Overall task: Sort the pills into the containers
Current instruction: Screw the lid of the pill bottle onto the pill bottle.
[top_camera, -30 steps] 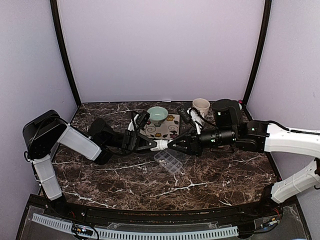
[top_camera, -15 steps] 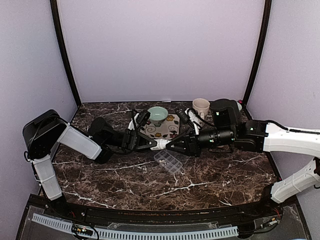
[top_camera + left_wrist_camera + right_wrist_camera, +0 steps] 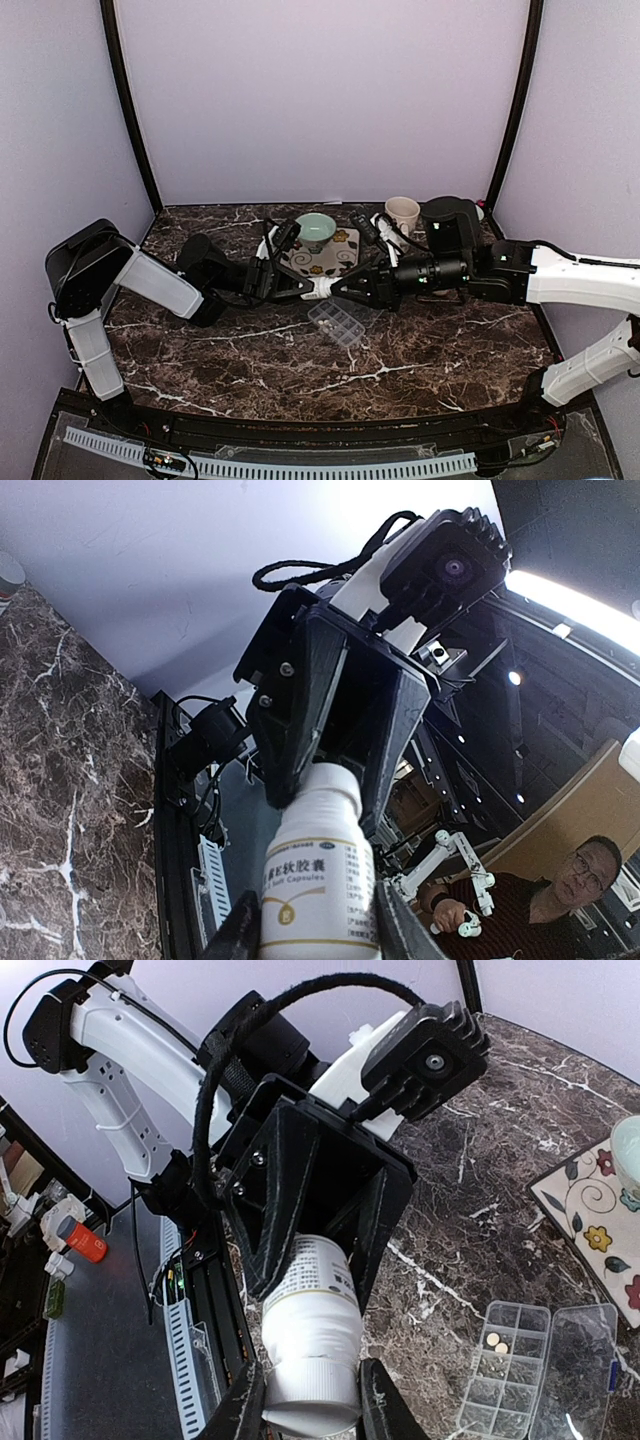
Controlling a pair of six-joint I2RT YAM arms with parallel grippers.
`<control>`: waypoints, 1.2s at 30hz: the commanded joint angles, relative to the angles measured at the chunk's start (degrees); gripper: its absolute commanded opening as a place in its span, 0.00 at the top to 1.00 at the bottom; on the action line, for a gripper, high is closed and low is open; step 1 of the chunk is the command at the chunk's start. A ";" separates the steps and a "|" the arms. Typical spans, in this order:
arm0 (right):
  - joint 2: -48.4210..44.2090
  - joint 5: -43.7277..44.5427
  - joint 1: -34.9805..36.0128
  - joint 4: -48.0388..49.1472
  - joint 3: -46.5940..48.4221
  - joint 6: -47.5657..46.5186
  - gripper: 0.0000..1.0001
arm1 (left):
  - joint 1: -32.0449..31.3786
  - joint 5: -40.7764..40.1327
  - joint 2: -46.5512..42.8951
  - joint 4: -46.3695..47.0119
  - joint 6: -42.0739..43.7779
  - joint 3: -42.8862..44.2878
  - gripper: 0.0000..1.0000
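A small white bottle (image 3: 322,289) hangs in the air between both grippers, above the table's middle. My left gripper (image 3: 303,289) is shut on its body, label in the left wrist view (image 3: 318,880). My right gripper (image 3: 342,287) is closed around its white cap (image 3: 310,1407). The clear pill box (image 3: 340,324) lies open on the table just in front of the bottle, its lid (image 3: 578,1355) folded out. Two round whitish pills (image 3: 495,1341) lie in one compartment of it; other specks are too small to tell.
A patterned mat (image 3: 330,258) with a green bowl (image 3: 315,230) lies behind the grippers. A white cup (image 3: 403,212) stands at the back right. The right arm's dark wrist (image 3: 450,250) reaches across the back right of the table.
My right gripper has barely moved and its fingers still hold the bottle's cap. The left gripper and the bottle have stayed almost still.
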 commanded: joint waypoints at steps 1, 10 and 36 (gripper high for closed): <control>0.04 0.81 0.67 4.68 1.18 0.78 1.00 | -0.03 0.70 -2.31 7.93 -0.04 0.79 1.00; 1.57 -0.71 0.67 5.15 1.78 1.31 1.00 | -0.08 1.31 -2.62 7.95 -0.61 1.60 1.00; 0.57 -1.68 0.67 6.69 -0.37 2.67 1.00 | -0.23 1.01 -3.89 7.95 -1.85 3.56 1.00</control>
